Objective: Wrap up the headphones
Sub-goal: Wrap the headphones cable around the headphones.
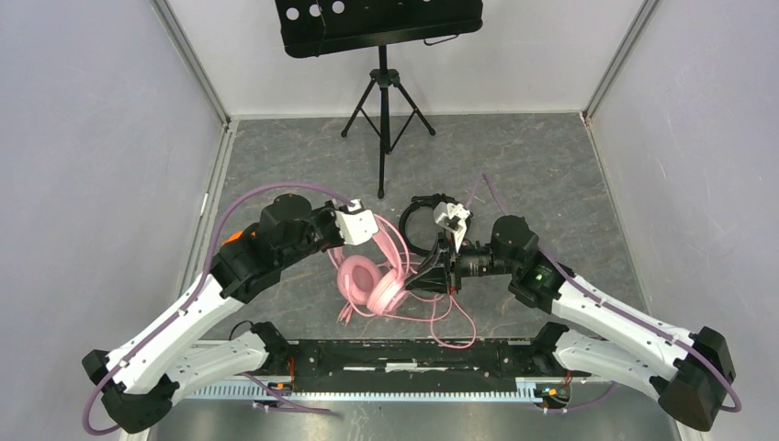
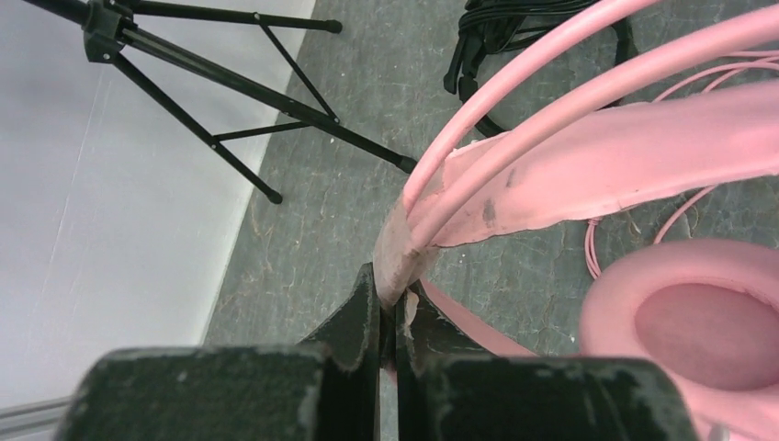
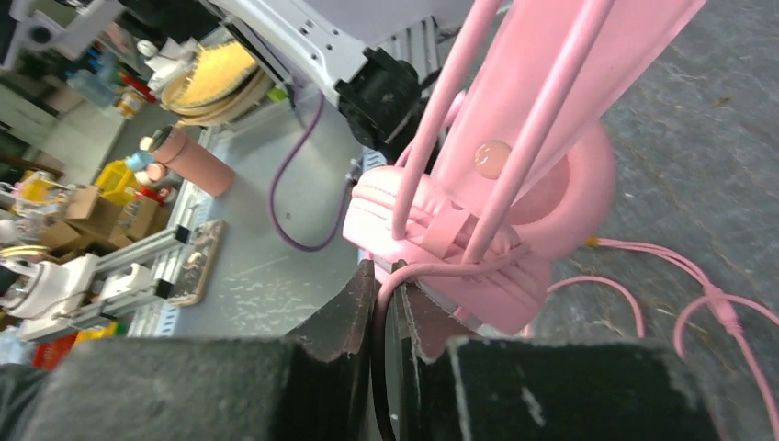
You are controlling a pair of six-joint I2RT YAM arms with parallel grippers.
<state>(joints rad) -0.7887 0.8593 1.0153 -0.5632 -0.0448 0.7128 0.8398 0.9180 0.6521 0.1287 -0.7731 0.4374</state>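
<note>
The pink headphones (image 1: 372, 276) hang in the air between my arms, cups down, with loose pink cable (image 1: 455, 322) trailing toward the near edge. My left gripper (image 1: 369, 225) is shut on the top of their pink headband (image 2: 551, 156); a padded cup (image 2: 698, 331) shows at lower right. My right gripper (image 1: 430, 276) is shut on the pink cable (image 3: 432, 268), which crosses the cup's outer shell (image 3: 450, 248) in the right wrist view. The black headphones (image 1: 424, 220) lie just behind, with their thin black cable bundled (image 2: 514, 28).
A black tripod music stand (image 1: 384, 101) stands at the back centre; its legs (image 2: 230, 92) stand behind the left gripper. Grey walls close off left, right and back. The arm base rail (image 1: 404, 358) runs along the near edge.
</note>
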